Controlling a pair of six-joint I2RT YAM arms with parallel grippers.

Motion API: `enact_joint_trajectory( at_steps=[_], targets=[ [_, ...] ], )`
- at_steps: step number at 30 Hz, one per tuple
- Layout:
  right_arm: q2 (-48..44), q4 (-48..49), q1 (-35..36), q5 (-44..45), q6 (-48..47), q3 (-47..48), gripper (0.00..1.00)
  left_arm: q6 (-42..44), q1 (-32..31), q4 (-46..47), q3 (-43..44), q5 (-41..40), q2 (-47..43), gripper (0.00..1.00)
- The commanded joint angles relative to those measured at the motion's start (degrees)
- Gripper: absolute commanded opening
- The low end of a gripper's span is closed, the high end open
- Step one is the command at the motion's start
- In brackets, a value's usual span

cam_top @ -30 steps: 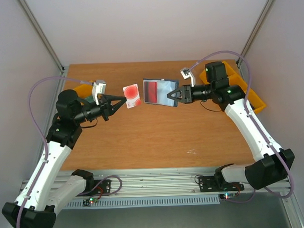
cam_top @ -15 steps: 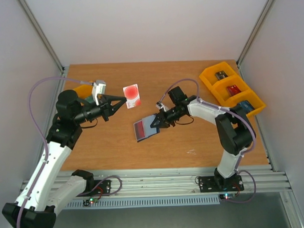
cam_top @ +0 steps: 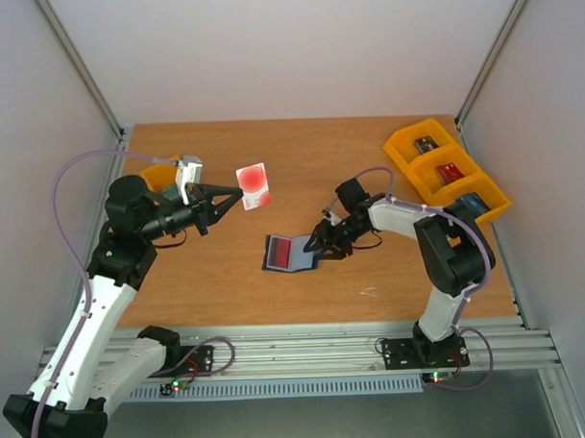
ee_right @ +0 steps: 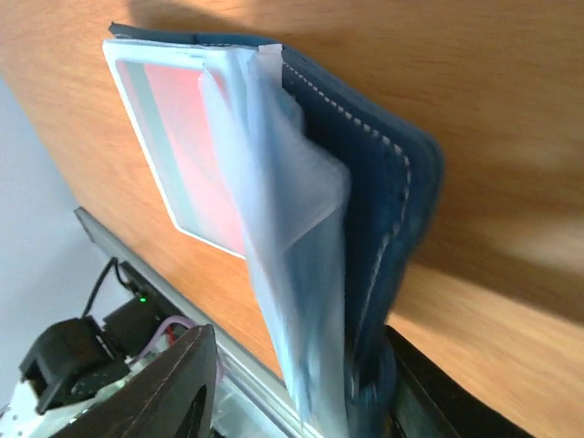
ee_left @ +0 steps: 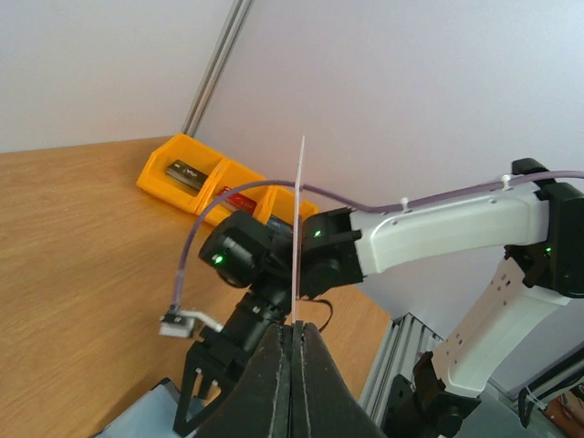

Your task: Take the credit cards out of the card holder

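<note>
Navy-blue fabric with pale stitching forms the cover of the card holder, which lies open on the wooden table, a little toward 6 o'clock from the table centre in the top view.

1. Card holder. The translucent grey-blue sleeves are fanned away from the cover. A red card sits inside the flat sleeve.

2. Right gripper. It reaches in from the holder's 3 o'clock side. Its jaws are open around that edge of the holder. In the right wrist view the cover and sleeve bundle pass between the two dark fingers.

3. Left gripper. It is raised above the table at about 10 o'clock from the holder and well apart from it. Its jaws are pinched tight on a white card that carries a red patch. The left wrist view shows this card edge-on as a thin pale line standing up from the closed fingertips.

4. Surroundings. A row of yellow bins stands at 2 o'clock on the table, with small items inside. A single yellow bin sits at 10 o'clock, partly hidden behind the left arm.
</note>
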Motion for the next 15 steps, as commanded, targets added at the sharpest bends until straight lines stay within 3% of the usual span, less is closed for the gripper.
enact_joint_trajectory(
  at_steps=[1, 4, 8, 11, 15],
  targets=[
    [-8.84, -13.32, -2.23, 8.17, -5.52, 1.23, 0.5, 1.24, 0.27, 2.5, -0.76, 2.1, -0.96, 0.0],
    [-13.58, -25.95, -2.25, 17.04, -11.89, 7.38, 0.59, 2.74, 0.29, 2.26, -0.67, 3.6, -0.81, 0.0],
    [-18.46, -39.78, -2.06, 26.05, -20.15, 20.34, 0.62, 6.43, 0.2, 1.19, -0.22, 7.3, -0.64, 0.0],
    [-22.22, -46.49, 0.63, 27.86, -27.45, 31.38, 0.61, 11.1, 0.2, -1.71, 0.56, 10.83, -0.45, 0.0],
    [-22.97, -51.68, 10.99, 22.82, -38.42, 46.84, 0.61, 21.34, -0.03, -9.07, 2.02, 15.99, -0.39, 0.0]
  ],
)
